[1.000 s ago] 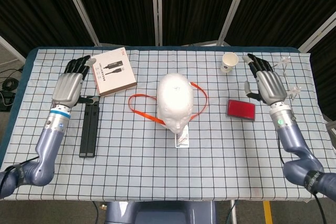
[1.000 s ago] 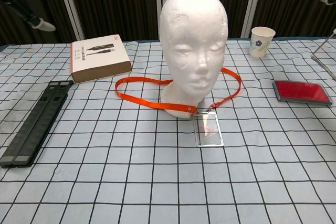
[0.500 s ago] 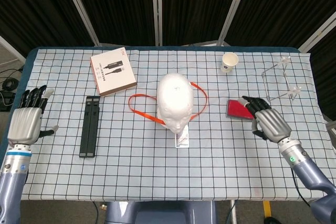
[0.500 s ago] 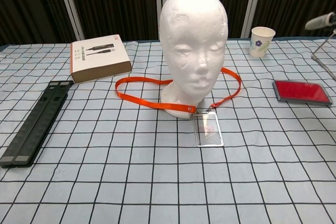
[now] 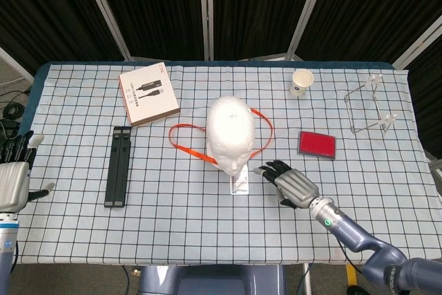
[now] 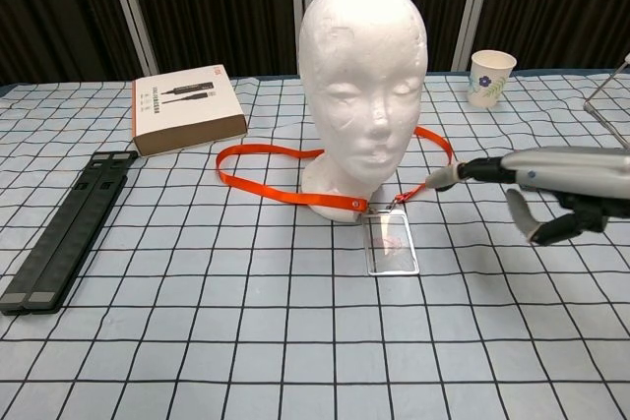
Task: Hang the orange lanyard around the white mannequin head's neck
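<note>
The white foam mannequin head [image 6: 362, 76] is standing upright in the middle of the checked blue-and-white tablecloth [image 5: 207, 226], with its face toward the robot. The orange ribbon lanyard [image 6: 281, 189] is lying flat on the cloth in a loop around the bottom of the neck. It looks like it is already ringing the neck, though it is resting low on the table, not hanging up on it. Its clear plastic badge holder [image 6: 391, 243] is lying just in front of the head, because that is where the clip end of the loop is pointing.

The right hand [image 5: 290, 184] is reaching in low from the right side, with its fingers [image 6: 448, 176] stretched out toward the strap near the clip. It is holding nothing. I think it is going for that spot because the loop is easiest to lift there.

The left hand [image 5: 15, 174] is waiting far off at the left edge, fingers spread apart and empty, well out of the way.

Other things are sitting around the head: a white and brown cardboard box [image 5: 148, 94], a flat black folded stand [image 5: 117, 165], a white paper cup [image 5: 301, 81], a flat red case [image 5: 317, 144] and a clear plastic stand [image 5: 369, 108].
</note>
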`<state>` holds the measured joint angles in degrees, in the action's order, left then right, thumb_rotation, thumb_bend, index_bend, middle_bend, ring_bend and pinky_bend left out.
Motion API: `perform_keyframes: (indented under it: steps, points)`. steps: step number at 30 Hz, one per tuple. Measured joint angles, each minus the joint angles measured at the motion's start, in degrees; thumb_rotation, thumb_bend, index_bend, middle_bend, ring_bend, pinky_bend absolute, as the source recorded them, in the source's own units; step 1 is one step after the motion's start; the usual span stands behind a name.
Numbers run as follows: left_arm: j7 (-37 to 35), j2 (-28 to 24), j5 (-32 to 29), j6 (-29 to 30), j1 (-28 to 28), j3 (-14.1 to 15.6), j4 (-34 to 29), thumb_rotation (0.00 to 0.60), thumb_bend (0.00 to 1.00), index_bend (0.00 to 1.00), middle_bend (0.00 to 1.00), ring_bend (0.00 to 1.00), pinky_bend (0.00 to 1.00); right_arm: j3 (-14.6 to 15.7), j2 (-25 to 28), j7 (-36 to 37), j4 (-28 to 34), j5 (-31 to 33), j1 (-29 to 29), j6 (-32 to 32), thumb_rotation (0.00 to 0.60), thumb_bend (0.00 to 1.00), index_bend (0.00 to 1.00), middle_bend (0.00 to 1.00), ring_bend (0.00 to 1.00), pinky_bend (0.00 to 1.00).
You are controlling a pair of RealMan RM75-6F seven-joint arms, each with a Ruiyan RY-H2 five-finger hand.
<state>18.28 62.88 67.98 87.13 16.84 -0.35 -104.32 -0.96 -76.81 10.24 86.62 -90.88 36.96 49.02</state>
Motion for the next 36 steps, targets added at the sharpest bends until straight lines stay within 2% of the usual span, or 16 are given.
perform_keyframes:
  steps: [5, 12, 24, 36]
  points:
    - [-1.1, 0.0, 0.2, -1.4, -0.4, -0.7, 1.1, 0.6, 0.17, 0.0, 0.0, 0.0, 0.0, -0.9, -6.0, -2.9, -2.8, 2.9, 1.8, -2.8, 0.6, 1.0, 0.1, 0.12, 0.09, 0.06]
    - [-2.4, -0.4, 0.4, -2.6, -0.9, -1.5, 1.4, 0.6, 0.17, 0.0, 0.0, 0.0, 0.0, -2.0, -9.4, -6.6, -4.4, 5.9, 3.2, -4.5, 0.6, 1.0, 0.13, 0.16, 0.13, 0.07]
    - [-2.0, -0.1, 1.3, -3.5, -1.7, -2.3, 1.4, 0.6, 0.17, 0.0, 0.0, 0.0, 0.0, 0.4, -8.3, -7.5, -2.4, 6.6, 3.0, -5.4, 0.6, 1.0, 0.16, 0.19, 0.14, 0.11]
    - [-1.0, 0.6, 1.7, -4.5, -2.2, -3.2, 1.6, 0.6, 0.17, 0.0, 0.0, 0.0, 0.0, 3.8, -5.7, -5.8, 2.5, 3.0, 3.3, -5.9, 0.6, 1.0, 0.2, 0.22, 0.16, 0.13]
